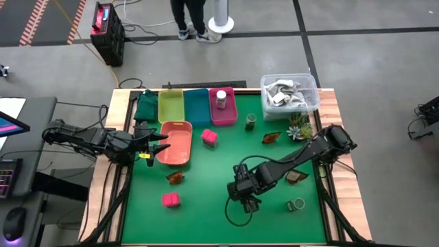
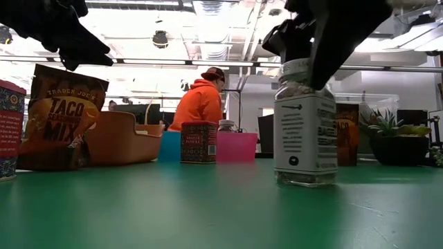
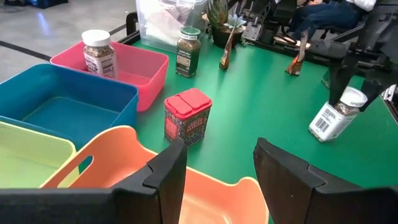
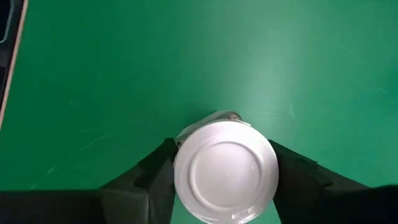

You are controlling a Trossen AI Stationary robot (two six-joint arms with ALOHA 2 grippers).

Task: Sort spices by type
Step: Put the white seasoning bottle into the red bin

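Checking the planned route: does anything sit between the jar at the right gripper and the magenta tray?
The right gripper straddles the white-capped round jar. Toward the magenta rectangular tray, the pink boxy block stands just off the straight line; the mat between otherwise looks bare.

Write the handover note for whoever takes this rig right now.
Left gripper: open, empty, over the salmon tray.
Right gripper: shut on a white-capped jar at the table's front middle.
Done: one white-capped jar in the magenta tray.
Left: two pink blocks, three brown packets and two green jars loose on the mat.
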